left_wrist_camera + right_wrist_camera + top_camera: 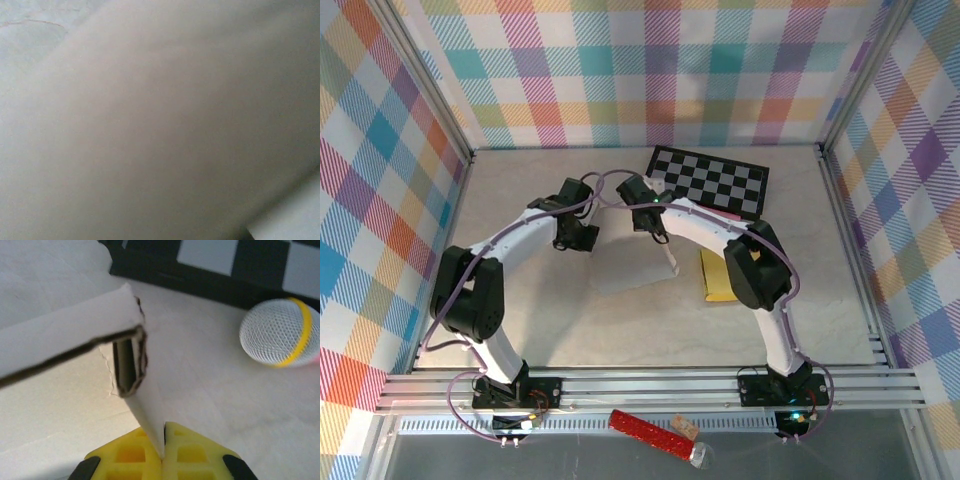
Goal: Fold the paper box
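Folding is underway mid-frame in the top view, where the right gripper is clamping a raised flap of the paper box and the left gripper is sitting closed at its left edge, so the next move is likely calling for swinging that flap inward.

no legible text, label or number on anything

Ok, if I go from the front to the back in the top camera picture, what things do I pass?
Red glittery tube → silver metal rails → flat white paper box → black-and-white checked board → colourful plaid back wall.
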